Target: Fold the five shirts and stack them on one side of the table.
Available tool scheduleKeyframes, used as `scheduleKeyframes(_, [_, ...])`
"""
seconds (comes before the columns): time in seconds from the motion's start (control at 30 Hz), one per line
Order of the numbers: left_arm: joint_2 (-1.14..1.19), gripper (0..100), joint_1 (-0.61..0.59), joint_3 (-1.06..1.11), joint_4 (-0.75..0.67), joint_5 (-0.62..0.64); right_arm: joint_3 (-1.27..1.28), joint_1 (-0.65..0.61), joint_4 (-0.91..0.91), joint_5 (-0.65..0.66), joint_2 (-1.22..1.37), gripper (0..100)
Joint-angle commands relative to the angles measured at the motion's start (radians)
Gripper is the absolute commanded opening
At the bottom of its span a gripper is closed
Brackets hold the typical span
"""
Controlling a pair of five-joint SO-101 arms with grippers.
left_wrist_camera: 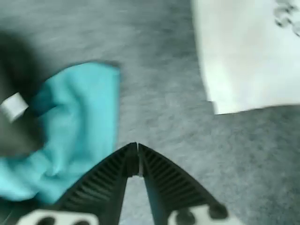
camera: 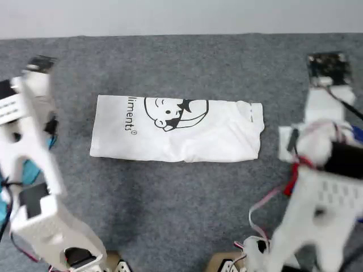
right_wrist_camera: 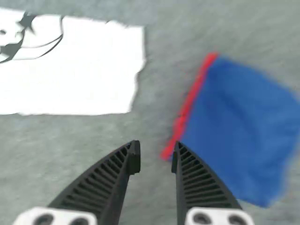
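A white shirt (camera: pixel 176 129) with a black print lies folded into a long strip across the middle of the grey table. Its corners appear in both wrist views: white shirt (left_wrist_camera: pixel 248 56), white shirt (right_wrist_camera: pixel 70 65). My left gripper (left_wrist_camera: pixel 137 154) is shut on nothing and hangs over bare mat between the white shirt and a crumpled teal shirt (left_wrist_camera: pixel 70 126). My right gripper (right_wrist_camera: pixel 154 157) is open and empty, above the mat beside the red edge of a blue shirt (right_wrist_camera: pixel 239 126). In the high view the left arm (camera: pixel 28 124) and right arm (camera: pixel 320 153) flank the white shirt.
The teal shirt (camera: pixel 33 170) peeks out under the left arm at the table's left edge. The blue shirt (camera: pixel 356 135) lies under the right arm. Bare grey mat (camera: pixel 181 209) stretches in front of the white shirt.
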Motion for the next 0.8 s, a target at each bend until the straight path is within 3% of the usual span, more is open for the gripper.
scheduleKeyframes(0.0, [-0.143,1,-0.098,0.004,0.015,0.054,-0.012,-0.168,0.021,-0.109,0.096,12.1])
scheduleKeyframes(0.17, [-0.189,1,-0.147,0.005,0.021,0.138,-0.012,-0.328,-0.041,-0.149,0.206,12.1])
scheduleKeyframes(0.37, [-0.149,1,0.066,0.004,-0.035,0.250,-0.008,-0.332,-0.036,-0.143,0.257,12.1])
scheduleKeyframes(0.47, [-0.064,5,0.157,-0.001,-0.106,0.350,-0.008,-0.288,-0.036,-0.141,0.254,12.1])
scheduleKeyframes(0.63, [0.097,25,0.250,-0.004,-0.181,0.502,-0.012,-0.145,-0.018,-0.138,0.252,12.1])
scheduleKeyframes(0.77, [0.229,26,0.302,-0.070,-0.199,0.519,-0.012,-0.016,0.012,-0.094,0.252,12.1])
